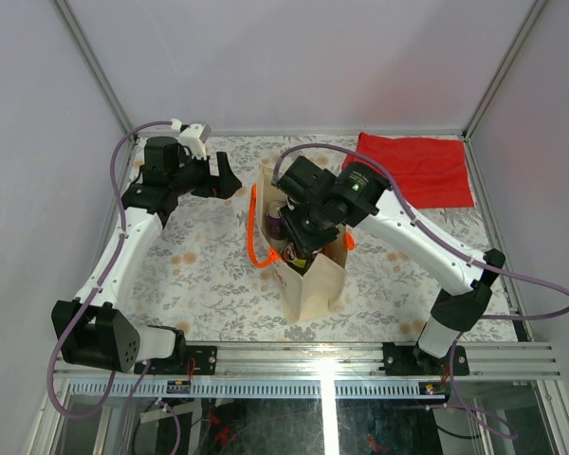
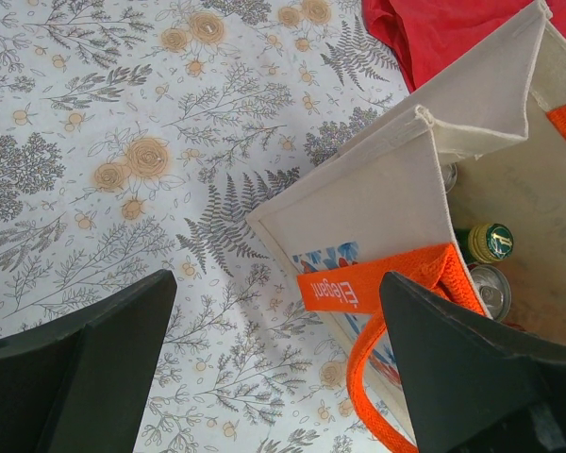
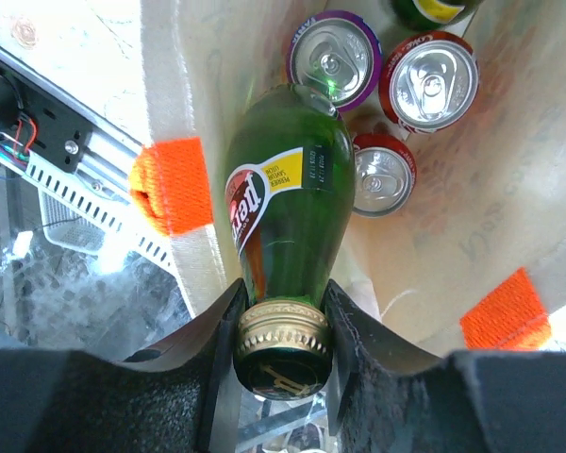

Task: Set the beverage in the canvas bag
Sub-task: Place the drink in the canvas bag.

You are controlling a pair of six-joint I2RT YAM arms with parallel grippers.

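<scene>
The beige canvas bag (image 1: 315, 284) with orange handles (image 1: 255, 248) stands upright mid-table. My right gripper (image 1: 302, 235) is over its mouth, shut on the gold cap of a green glass bottle (image 3: 288, 189), the beverage, which hangs down inside the bag (image 3: 509, 189). Several cans (image 3: 429, 80) stand on the bag's bottom beside it. My left gripper (image 1: 229, 178) is open and empty, just left of the bag's far end; its view shows the bag's side (image 2: 377, 208), the orange handle (image 2: 377, 283) and a floral print.
A flat red cloth (image 1: 419, 166) lies at the back right of the patterned tablecloth (image 1: 199, 265). The metal rail (image 1: 360, 360) runs along the near edge. White enclosure walls stand around the table.
</scene>
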